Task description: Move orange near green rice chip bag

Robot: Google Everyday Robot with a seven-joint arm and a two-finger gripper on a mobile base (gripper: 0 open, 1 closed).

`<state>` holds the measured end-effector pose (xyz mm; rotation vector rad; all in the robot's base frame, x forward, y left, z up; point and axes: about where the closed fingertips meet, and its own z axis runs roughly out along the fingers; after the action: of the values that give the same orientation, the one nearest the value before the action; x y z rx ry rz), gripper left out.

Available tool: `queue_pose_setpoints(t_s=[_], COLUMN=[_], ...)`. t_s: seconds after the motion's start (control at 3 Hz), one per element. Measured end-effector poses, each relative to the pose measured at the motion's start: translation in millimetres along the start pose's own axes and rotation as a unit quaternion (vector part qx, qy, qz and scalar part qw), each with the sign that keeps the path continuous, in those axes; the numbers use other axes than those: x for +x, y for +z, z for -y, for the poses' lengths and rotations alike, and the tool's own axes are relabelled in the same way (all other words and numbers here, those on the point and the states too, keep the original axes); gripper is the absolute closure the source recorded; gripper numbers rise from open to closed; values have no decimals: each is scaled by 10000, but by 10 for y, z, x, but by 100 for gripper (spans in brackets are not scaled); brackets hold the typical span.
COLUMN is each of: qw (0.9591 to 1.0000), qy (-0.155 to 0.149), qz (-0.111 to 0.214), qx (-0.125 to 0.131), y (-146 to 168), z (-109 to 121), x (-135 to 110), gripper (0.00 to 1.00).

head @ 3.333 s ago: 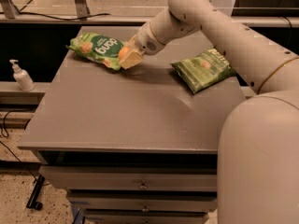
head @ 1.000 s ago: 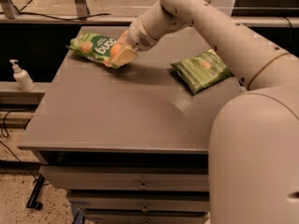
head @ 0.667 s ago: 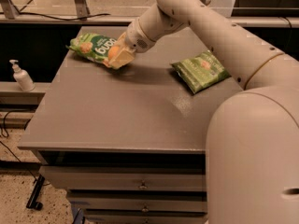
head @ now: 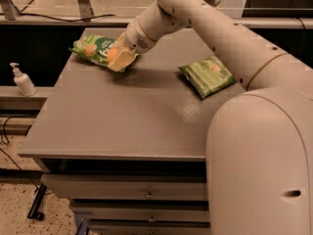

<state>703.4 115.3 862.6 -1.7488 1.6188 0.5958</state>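
We see the orange [head: 112,54] at the fingers of the opening gripper [head: 120,59], low over the far-left part of the table [head: 122,121]. It sits at the right end of the green rice chip bag [head: 89,47], touching it or just beside it; we cannot tell which. The bag's long axis runs left to right, so it stretches away to the left of the gripper. We judge the fruit already close enough. What remains is to finish letting go. A darker green chip bag [head: 207,75] lies well apart to the right, and a pump bottle [head: 21,81] stands off the table's left.
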Motion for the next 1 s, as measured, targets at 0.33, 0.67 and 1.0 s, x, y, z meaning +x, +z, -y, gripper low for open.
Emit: queue_pose_setpoints(t_s=[0.33,0.67,1.0], qw=[10000,10000,10000], qy=[-12,5,-5], qz=[-4,-12,9], qx=[-11,-12,42], y=[20,23,-56], z=[7,-4,-16], x=[-28,-10,12], gripper=[13,0,0])
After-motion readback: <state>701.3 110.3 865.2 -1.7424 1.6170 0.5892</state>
